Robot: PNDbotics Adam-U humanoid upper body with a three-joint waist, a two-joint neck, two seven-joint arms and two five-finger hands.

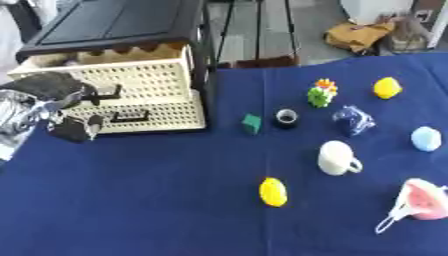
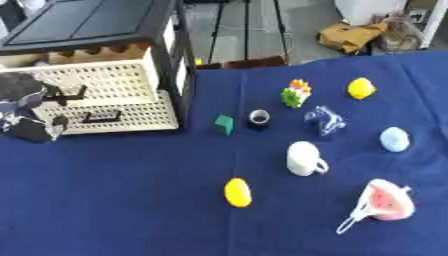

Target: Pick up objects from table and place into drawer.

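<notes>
Blue cloth [image 1: 157, 210] covers the whole table, and the loose things lie spread over its right half. Nearest, at the right edge, sits a pink and white object [image 1: 423, 200] with a white loop trailing toward the viewer; what it is cannot be made out. Left of it, alone in the middle, lies a yellow oval piece [image 1: 273, 192]. Farther back stands a white mug [image 1: 336, 158], handle to the right, and a pale blue rounded thing [image 1: 426, 138] lies near the right edge. Beyond the mug come a dark blue crumpled item [image 1: 353, 120], a small black ring-shaped thing [image 1: 285, 118] and a green block [image 1: 252, 123], the block closest to the drawers. Farther still are a green toy with orange and white top [image 1: 322, 93] and a yellow rounded object [image 1: 387, 87].

At the left stands a cream perforated drawer unit [image 1: 149, 95] in a black frame [image 1: 131, 25]. Its upper drawer [image 1: 114, 60] is pulled out; whatever it holds is too blurred to tell. The lower drawer [image 1: 153, 117] looks closed, showing a dark handle.

The left hand [image 1: 61, 90] is at the drawer fronts, partly cut off by the left edge; I cannot tell whether it grasps anything. The right hand shows in neither view.

Past the table, a tan bundle [image 1: 357, 34] lies on grey floor.
</notes>
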